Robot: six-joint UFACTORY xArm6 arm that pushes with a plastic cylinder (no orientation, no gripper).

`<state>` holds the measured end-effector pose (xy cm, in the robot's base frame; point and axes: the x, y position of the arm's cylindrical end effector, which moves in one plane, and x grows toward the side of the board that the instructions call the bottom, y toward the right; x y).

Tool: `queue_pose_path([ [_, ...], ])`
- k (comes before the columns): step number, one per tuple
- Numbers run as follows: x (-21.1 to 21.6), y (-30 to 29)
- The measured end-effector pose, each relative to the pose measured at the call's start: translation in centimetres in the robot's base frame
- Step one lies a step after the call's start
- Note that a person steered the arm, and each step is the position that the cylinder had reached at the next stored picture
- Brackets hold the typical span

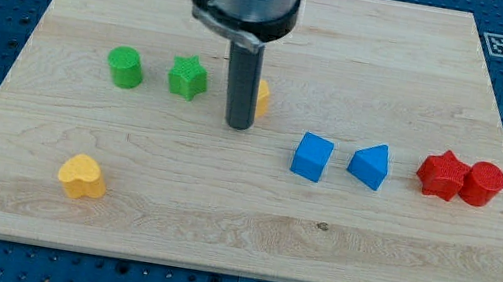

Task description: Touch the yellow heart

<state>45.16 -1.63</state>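
Note:
The yellow heart (83, 176) lies on the wooden board (237, 230) near the view's lower left. My tip (238, 126) is at the end of the dark rod, near the board's middle, well to the upper right of the heart and apart from it. A second yellow block (263, 96) sits just behind the rod on its right, mostly hidden; its shape cannot be made out.
A green cylinder (125, 67) and a green star (188, 77) sit left of the rod. A blue cube (312, 157) and a blue triangular block (370, 166) lie to its right. A red star (442, 174) and red cylinder (483, 184) touch at far right.

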Motion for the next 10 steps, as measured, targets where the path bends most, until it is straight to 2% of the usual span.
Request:
queue_pose_path([
  [2,-0.9,1.0],
  [3,0.0,-3.5],
  [5,4.1,-17.5],
  [6,7.3,-19.4],
  [9,16.2,-18.1],
  [10,16.6,-17.8],
])
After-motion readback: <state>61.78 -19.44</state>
